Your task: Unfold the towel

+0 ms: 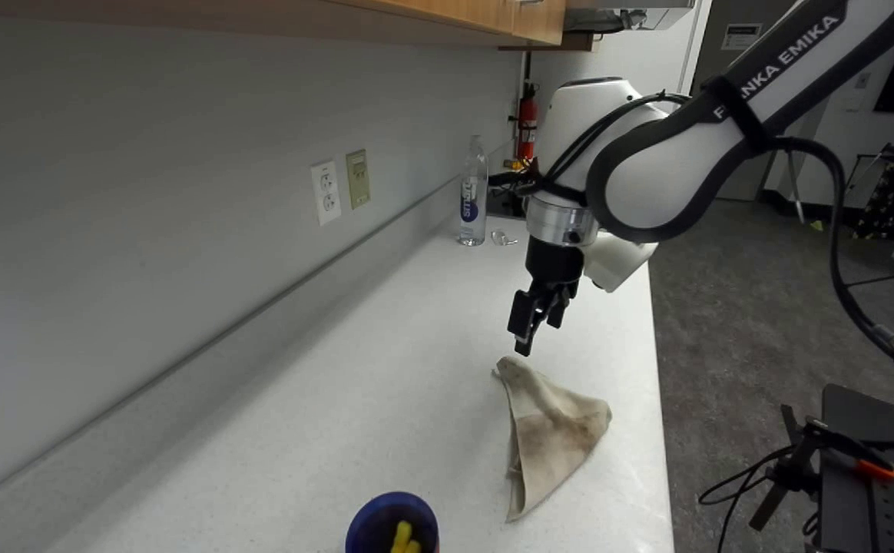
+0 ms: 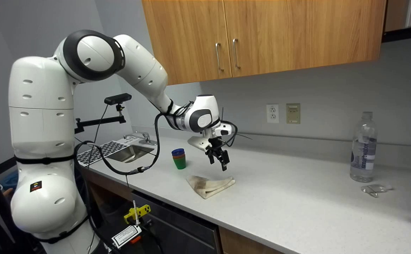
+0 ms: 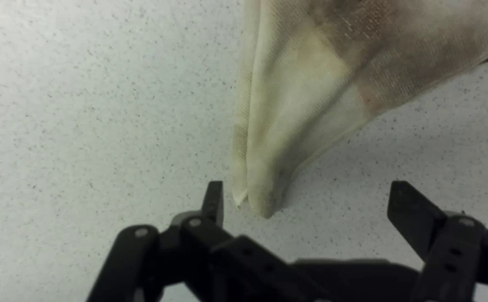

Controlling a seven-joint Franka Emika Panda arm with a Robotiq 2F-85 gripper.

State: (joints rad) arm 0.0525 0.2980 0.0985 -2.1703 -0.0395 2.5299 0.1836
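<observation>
Towel (image 1: 558, 430): folded; probably light, limp. You'd best pinch the top layer at its far-left corner (image 1: 511, 370). Your gripper (image 3: 306, 201): spread wide, holding nothing.

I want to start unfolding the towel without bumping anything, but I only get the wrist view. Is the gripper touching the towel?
Observer: No. In both exterior views the gripper hangs above the counter, apart from the towel.
Operator: The towel runs past the top of my picture. Does any of it hang off the counter?
Observer: No, in both exterior views the whole towel lies on the counter.
Operator: Does anything stand near it?
Observer: Yes, what looks like a stack of cups, blue at the top and green at the bottom, on the side toward the sink.
</observation>
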